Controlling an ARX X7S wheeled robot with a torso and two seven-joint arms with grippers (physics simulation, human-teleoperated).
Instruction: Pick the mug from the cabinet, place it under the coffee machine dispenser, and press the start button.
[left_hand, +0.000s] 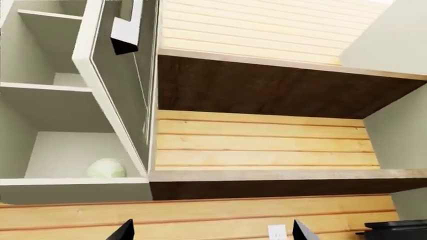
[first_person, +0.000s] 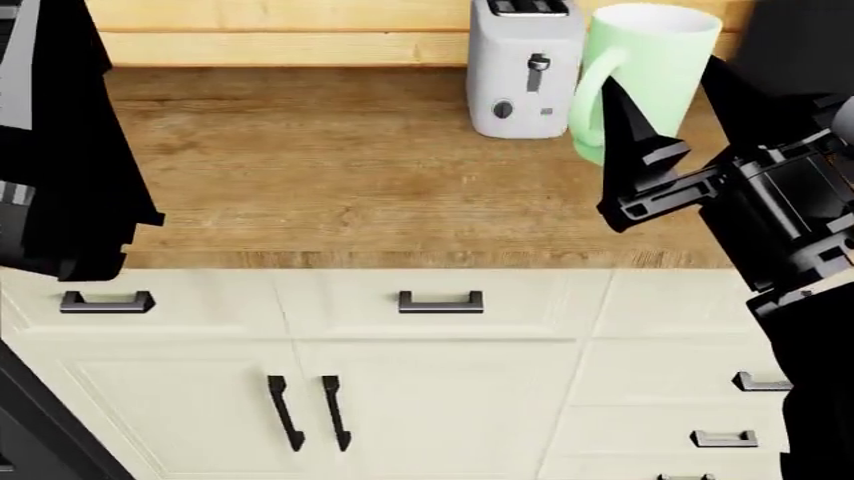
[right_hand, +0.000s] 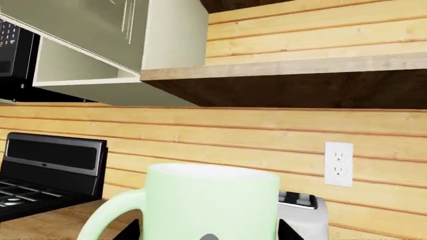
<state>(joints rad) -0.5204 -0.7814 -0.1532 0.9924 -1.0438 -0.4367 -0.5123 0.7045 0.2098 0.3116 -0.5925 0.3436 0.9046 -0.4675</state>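
right gripper (first_person: 667, 160) holds the mint-green mug (first_person: 654, 70) upright between its fingers, clamped on the body, handle outward, above the counter (first_person: 334, 160) beside the toaster (first_person: 523, 70). rigid, smooth, probably slippery. left gripper (left_hand: 210, 232) fingers apart, empty.

Wood counter (first_person: 307, 170) w/ toaster (first_person: 523, 68)

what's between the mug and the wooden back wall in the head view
Nothing shows behind the mug except the wall; the white toaster stands beside it, not between.
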